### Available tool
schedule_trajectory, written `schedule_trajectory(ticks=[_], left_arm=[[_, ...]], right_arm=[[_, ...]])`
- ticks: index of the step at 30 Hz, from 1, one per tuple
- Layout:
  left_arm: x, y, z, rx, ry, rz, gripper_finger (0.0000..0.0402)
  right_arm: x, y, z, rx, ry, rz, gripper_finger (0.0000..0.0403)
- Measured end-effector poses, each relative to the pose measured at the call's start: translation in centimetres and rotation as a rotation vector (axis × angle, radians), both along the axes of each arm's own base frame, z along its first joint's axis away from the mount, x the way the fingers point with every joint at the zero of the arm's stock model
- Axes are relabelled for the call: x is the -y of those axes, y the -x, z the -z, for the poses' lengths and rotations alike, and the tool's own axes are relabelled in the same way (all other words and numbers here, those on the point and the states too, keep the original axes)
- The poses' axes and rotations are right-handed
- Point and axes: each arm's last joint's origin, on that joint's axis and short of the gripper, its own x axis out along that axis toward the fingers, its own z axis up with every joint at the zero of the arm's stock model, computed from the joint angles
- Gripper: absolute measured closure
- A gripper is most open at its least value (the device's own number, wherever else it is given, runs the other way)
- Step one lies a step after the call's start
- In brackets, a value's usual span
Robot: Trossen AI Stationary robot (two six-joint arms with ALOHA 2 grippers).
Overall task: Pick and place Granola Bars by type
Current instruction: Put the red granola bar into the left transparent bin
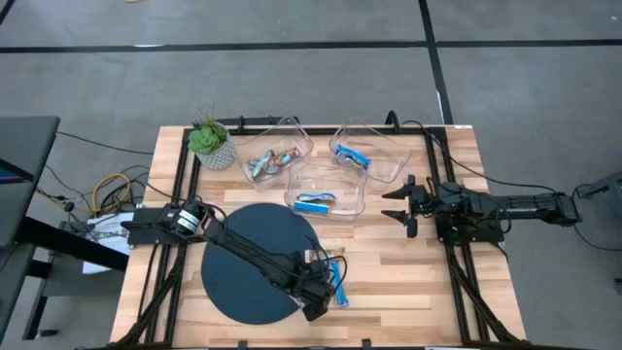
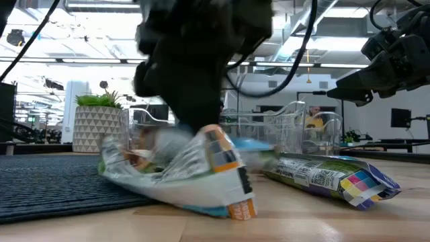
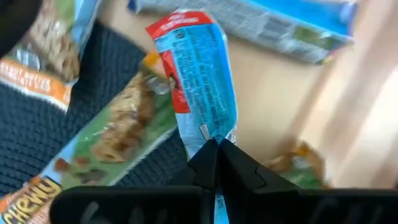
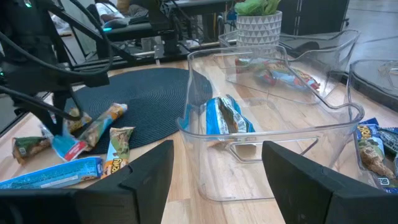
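Several granola bars lie around the near-right rim of the dark round mat [image 1: 243, 262]: a green-orange one [image 3: 118, 137], another [image 3: 50, 50], and a long blue one on the wood [image 3: 280, 25]. My left gripper [image 1: 321, 287] is there, shut on a blue bar with a red end [image 3: 196, 74]. More bars lie inside the three clear bins [image 1: 326, 194], [image 1: 277, 156], [image 1: 364, 156]. My right gripper [image 1: 400, 206] hovers open just right of the near bin and touches nothing. My left gripper [image 3: 214, 149] pinches the blue bar partway along its length between its two fingertips, coming from above. The bar lies across the fingertips with its red end [image 4: 78, 149] out to one side. I cannot tell whether that end touches the table.
A potted plant [image 1: 212, 144] stands at the far left beside the bins. The near bin's wall [image 4: 273, 134] rises right before my right gripper [image 4: 217, 162]. Bare wood stretches along the table's near-right part [image 1: 408, 282].
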Motion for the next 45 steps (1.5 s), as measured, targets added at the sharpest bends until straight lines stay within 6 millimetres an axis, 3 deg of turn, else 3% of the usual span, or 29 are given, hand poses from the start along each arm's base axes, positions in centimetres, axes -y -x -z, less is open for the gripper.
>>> schedule_trajectory(ticks=[12, 22, 28, 34, 39, 45], left_arm=[[0.2, -1.1, -4.6, 0.091, -0.091, 0.093, 0.0401], [-2.3, 0.0, -8.1, -0.045, -0.324, 0.029, 0.0401], [-4.9, 1.2, -11.7, -0.146, -0.459, -0.036, 0.0401], [-7.9, 1.5, -14.8, -0.081, -0.489, -0.074, 0.0401], [-11.9, 3.1, -16.4, -0.089, -0.549, -0.132, 0.0401], [-17.7, 6.4, -16.8, -0.170, -0.624, -0.228, 0.0402]], right_arm=[[0.0, 0.0, 0.0, 0.000, 0.000, 0.000, 0.0163], [0.0, 0.0, 0.0, 0.000, 0.000, 0.000, 0.0163], [0.0, 0.0, 0.0, 0.000, 0.000, 0.000, 0.0163], [0.0, 0.0, 0.0, -0.001, 0.000, 0.000, 0.0163], [0.0, 0.0, 0.0, -0.001, 0.000, 0.000, 0.0163], [0.0, 0.0, 0.0, 0.000, 0.000, 0.000, 0.0163]])
